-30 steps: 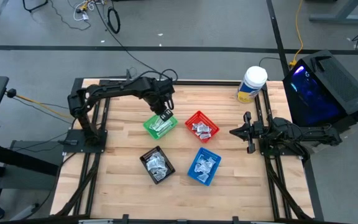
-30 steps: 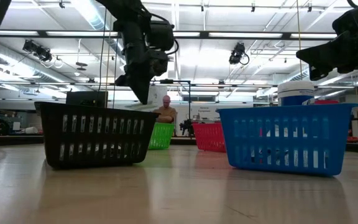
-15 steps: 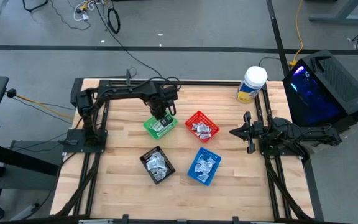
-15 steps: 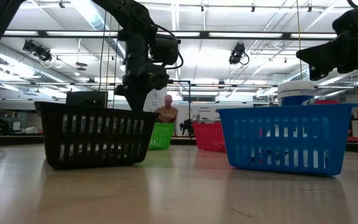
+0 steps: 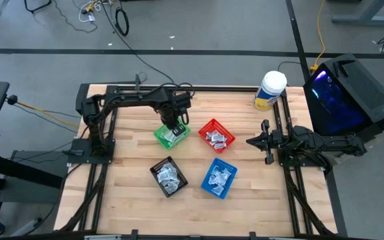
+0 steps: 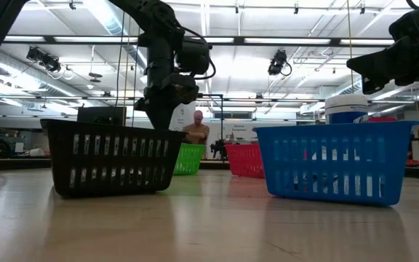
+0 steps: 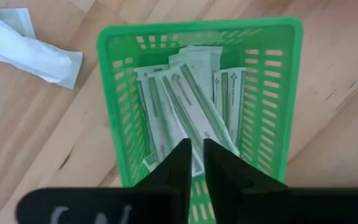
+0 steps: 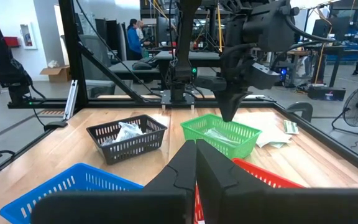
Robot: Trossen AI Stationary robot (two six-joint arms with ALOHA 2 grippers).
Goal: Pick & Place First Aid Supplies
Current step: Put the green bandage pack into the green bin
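Wooden table (image 5: 132, 193); left tool (image 7: 196, 163) hiding strips (image 7: 185, 99) in green basket (image 7: 120, 124).

The table (image 5: 132, 200) is a pale wooden butcher-block top in a dark frame; four small baskets stand on it near the middle: green basket (image 5: 172, 135) at 11 o'clock of the group, red basket (image 5: 217, 135) at 1 o'clock, black basket (image 5: 169, 177) at 7 o'clock, blue basket (image 5: 219, 178) at 5 o'clock; a white-lidded tub (image 5: 271, 90) stands at the table's 1 o'clock corner; loose white packets (image 7: 27, 43) lie on the wood just beside the green basket.
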